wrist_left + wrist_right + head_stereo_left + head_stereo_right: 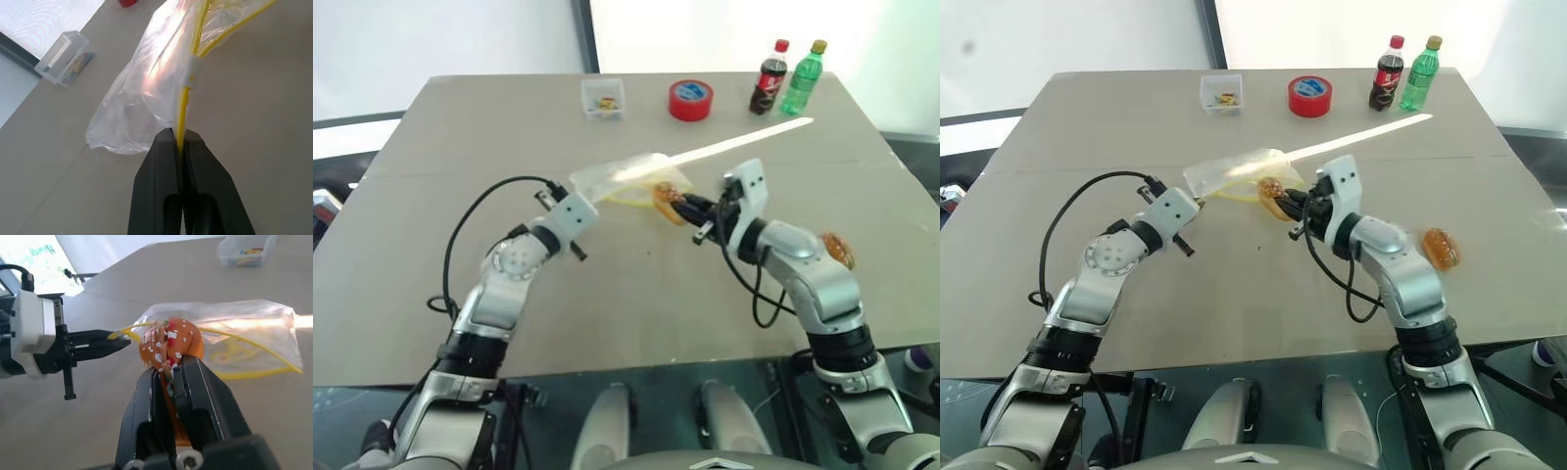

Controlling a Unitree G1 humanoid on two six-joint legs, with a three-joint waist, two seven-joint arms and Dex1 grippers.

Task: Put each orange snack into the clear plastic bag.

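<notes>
Grey-brown desk, matte, with a seam running across it and a bright streak of light slanting over the far half. White wall and a dark vertical frame behind; glare from the window side. Along the far edge: small clear square box, red tape roll, cola bottle and green bottle standing just beside each other. Near half of the desk is bare apart from the arms and the second orange snack; the far clutter sits well apart from the work in the middle. Left arm reaches forward and inward, roughly level; left pincer is closed tight on the yellow seal strip of the clear plastic bag, which hangs lifted off the desk with its mouth toward the other arm. Right arm is bent in toward centre, pincer pointing about level at the bag; right pincer is clamped on one orange snack, narrow gap with the snack pinched between the fingers. That snack is right at the bag's yellow-edged opening; can't tell whether it is past the rim. Second orange snack lies on the desk on the right, just beside the right forearm, near the right edge.
</notes>
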